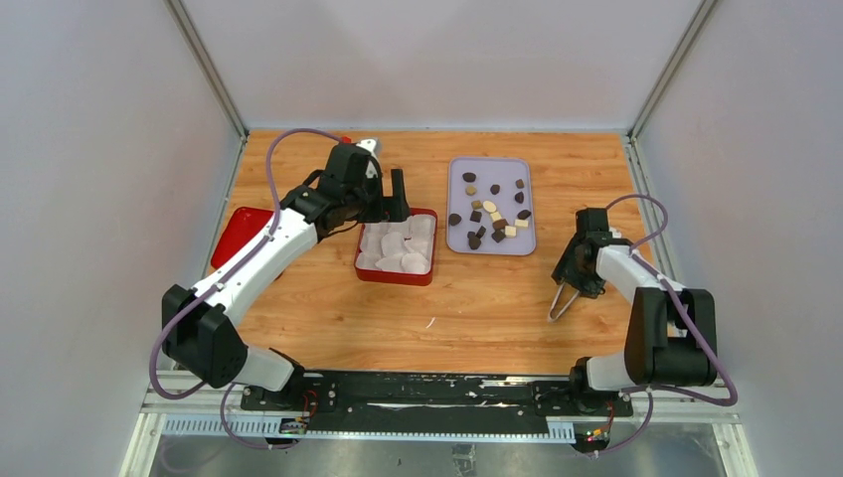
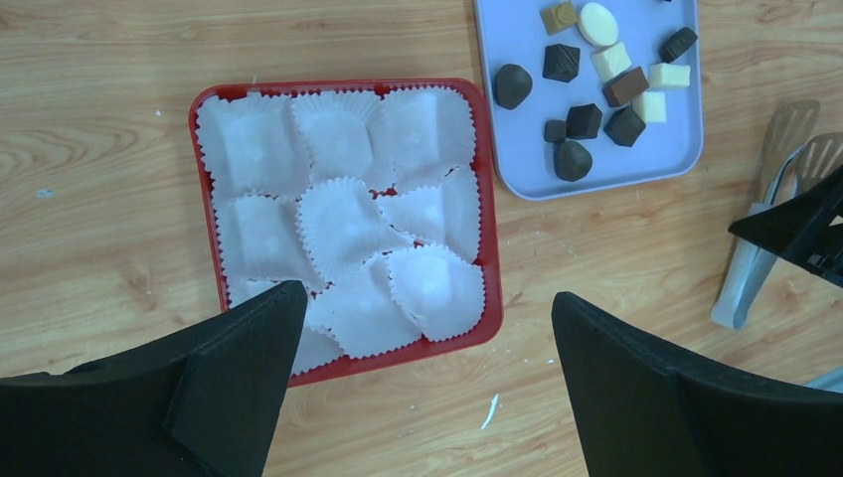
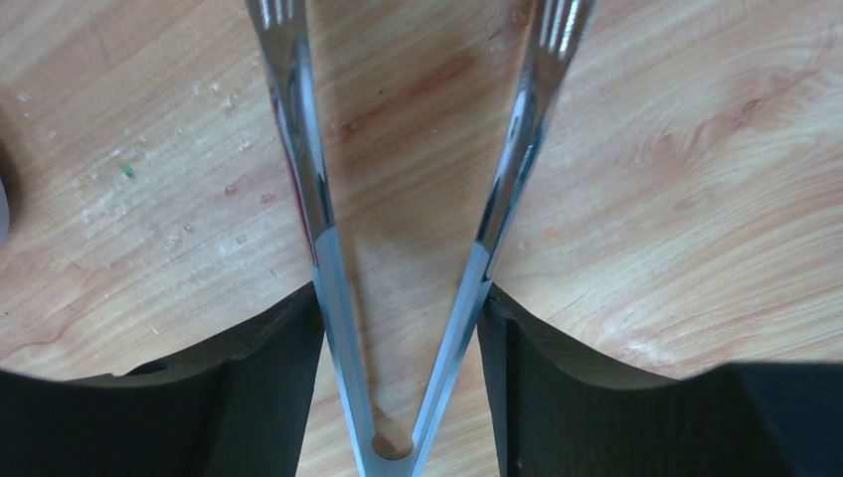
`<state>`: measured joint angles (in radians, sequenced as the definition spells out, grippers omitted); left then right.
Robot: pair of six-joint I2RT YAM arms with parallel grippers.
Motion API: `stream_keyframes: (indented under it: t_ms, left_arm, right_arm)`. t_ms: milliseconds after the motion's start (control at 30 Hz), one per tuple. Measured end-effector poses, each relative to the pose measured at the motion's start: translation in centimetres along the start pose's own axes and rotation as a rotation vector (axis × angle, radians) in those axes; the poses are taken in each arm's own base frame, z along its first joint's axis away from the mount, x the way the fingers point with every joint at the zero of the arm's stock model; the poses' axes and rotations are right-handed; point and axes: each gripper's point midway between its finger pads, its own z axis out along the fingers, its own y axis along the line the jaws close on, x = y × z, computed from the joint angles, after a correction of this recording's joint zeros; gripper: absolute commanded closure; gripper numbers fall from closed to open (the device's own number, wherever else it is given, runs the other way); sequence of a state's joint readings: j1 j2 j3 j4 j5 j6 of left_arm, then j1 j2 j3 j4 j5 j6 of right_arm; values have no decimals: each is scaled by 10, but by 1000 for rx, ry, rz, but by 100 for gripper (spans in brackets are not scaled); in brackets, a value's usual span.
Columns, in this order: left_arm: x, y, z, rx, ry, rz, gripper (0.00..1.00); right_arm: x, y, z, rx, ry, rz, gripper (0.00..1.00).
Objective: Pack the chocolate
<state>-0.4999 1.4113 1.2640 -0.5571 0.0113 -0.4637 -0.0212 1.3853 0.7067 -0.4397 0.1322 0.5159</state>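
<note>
Brown chocolate lies well apart from right jaws apparently pinching tongs.

1. Nothing readable here, honestly. No words, brand marks or numbers show up in any of the three views.
2. The red box, the lilac tray and the metal tongs are all plain.
3. The chocolate pieces are too small to make out any stamp.
4. The bits along the bench near edge are just a blur.

Light wood-grain table within plain white walls and aluminium corner posts.
</note>
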Motion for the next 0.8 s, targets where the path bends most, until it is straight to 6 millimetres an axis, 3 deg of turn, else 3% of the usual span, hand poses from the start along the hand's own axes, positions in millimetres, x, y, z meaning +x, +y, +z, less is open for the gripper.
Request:
stream_keyframes:
  t_ms: [333,400,500,567,800]
  left_arm:
    - [0,0,0,0,0,0,0]
    - [0,0,0,1,0,0,0]
    - [0,0,0,1,0,0,0]
    - [0,0,0,0,0,0,0]
    - [0,-1,0,3,2,0,0]
  right_arm:
    - [-14,15,4,-51,-1,-45,49]
    - [-16,18,5,-65,3,-64,45]
    - [-18,22,6,-82,7,-101,28]
    - [-20,22,6,-87,4,-115,23]
    - [-20,23,6,-86,4,-114,24]
